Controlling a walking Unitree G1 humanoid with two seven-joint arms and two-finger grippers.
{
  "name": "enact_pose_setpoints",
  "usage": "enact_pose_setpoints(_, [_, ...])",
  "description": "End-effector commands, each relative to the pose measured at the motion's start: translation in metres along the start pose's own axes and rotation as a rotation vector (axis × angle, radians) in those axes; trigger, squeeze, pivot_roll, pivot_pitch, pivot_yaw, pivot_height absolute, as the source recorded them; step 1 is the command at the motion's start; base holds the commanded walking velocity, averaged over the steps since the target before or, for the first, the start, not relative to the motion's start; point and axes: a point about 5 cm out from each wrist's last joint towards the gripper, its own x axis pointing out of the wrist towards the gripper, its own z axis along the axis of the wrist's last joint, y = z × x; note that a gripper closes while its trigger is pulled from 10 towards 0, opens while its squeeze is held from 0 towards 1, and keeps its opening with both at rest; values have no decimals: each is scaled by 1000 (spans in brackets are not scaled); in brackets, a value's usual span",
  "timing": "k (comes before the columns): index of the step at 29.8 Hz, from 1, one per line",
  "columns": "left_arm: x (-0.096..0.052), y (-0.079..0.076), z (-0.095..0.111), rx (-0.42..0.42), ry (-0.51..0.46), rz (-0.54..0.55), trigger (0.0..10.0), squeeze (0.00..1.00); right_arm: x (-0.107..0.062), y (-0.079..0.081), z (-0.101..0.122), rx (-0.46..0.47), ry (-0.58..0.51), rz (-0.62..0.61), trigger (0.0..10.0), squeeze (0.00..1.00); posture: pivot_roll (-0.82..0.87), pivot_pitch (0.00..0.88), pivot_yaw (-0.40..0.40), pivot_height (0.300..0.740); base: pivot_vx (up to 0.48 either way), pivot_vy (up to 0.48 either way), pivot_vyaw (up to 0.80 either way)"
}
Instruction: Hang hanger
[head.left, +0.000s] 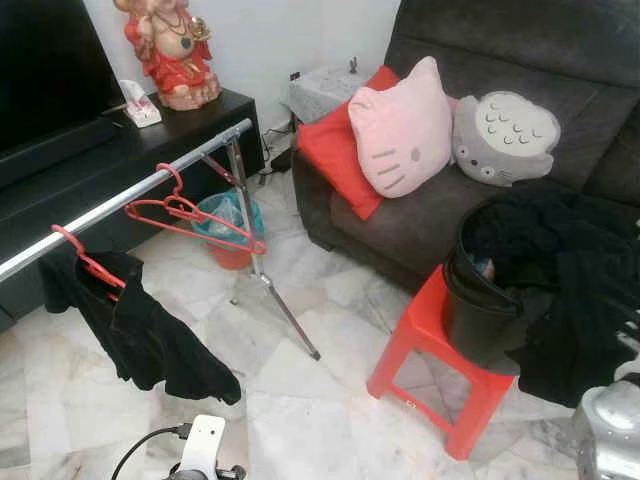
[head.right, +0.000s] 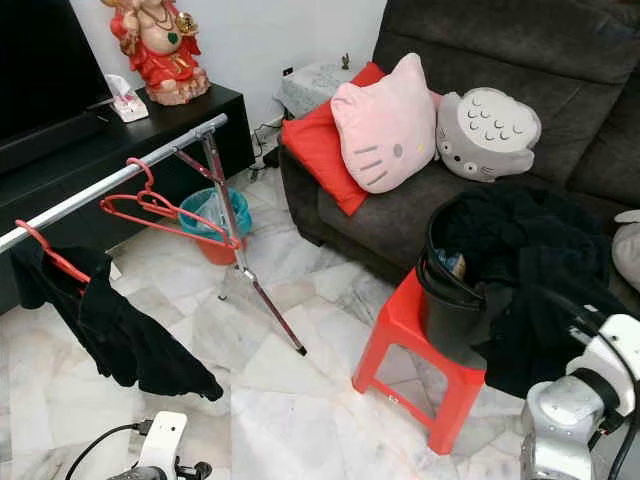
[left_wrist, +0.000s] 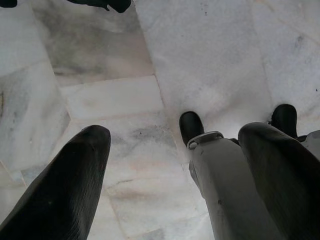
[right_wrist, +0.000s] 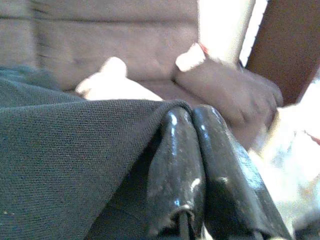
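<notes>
Right end effector (right_wrist: 192, 165) is seen pressed closed against dark cloth (right_wrist: 65, 165); left end effector (left_wrist: 175, 145) is spread wide, empty. Two red hangers (head.left: 195, 215) are counted on the rail (head.left: 120, 200), one empty.

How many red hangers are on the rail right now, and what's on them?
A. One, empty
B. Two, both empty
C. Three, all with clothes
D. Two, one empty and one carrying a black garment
D: the rail carries an empty red hanger and a second red hanger holding a black garment.
</notes>
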Motion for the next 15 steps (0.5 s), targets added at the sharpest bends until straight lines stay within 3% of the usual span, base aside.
enact_pose_setpoints(1, [-1, 4, -2, 28, 9, 13, 10000, 0, 0, -13, -11, 73, 89, -92, 0, 0, -19, 0, 49, 740, 0, 0, 0])
enact_pose_setpoints(11, [-1, 4, -2, 30, 8, 14, 10000, 0, -8, -32, -44, 220, 312, -232, 0, 0, -19, 0, 51, 740, 0, 0, 0])
enact_pose_setpoints(15, [-1, 5, -2, 32, 8, 14, 10000, 0, -8, -34, -46, 223, 322, -243, 0, 0, -18, 0, 53, 740, 0, 0, 0])
